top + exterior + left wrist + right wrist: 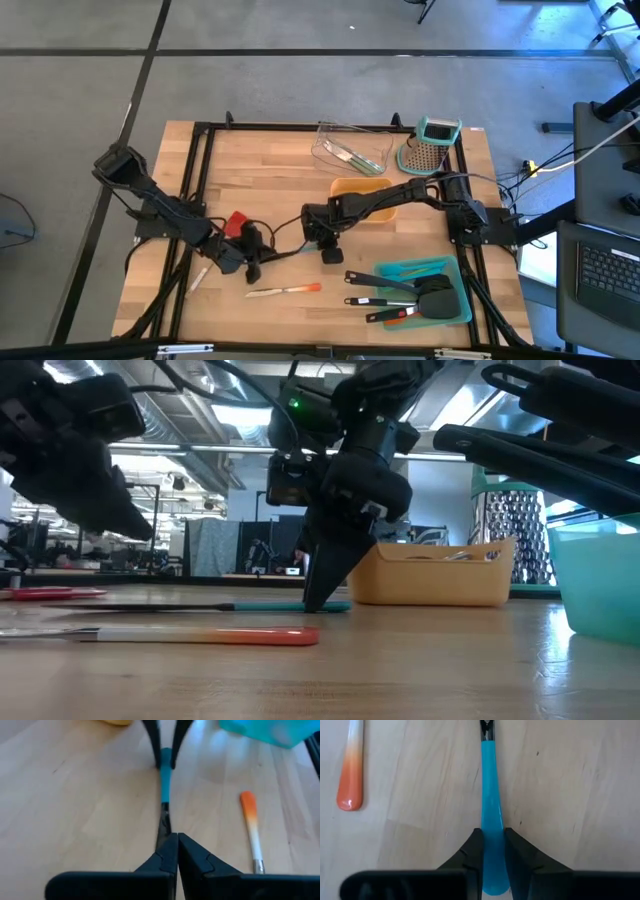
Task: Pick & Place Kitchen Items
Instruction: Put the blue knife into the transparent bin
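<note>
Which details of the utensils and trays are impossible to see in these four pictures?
- Teal-handled utensil: its working end is hidden by the left gripper fingers in the left wrist view.
- Clear tray: high view, contents too small to name.
- Orange tray: low view, its wall hides the inside.
- Orange-tipped tool: cut off by the edge.
</note>
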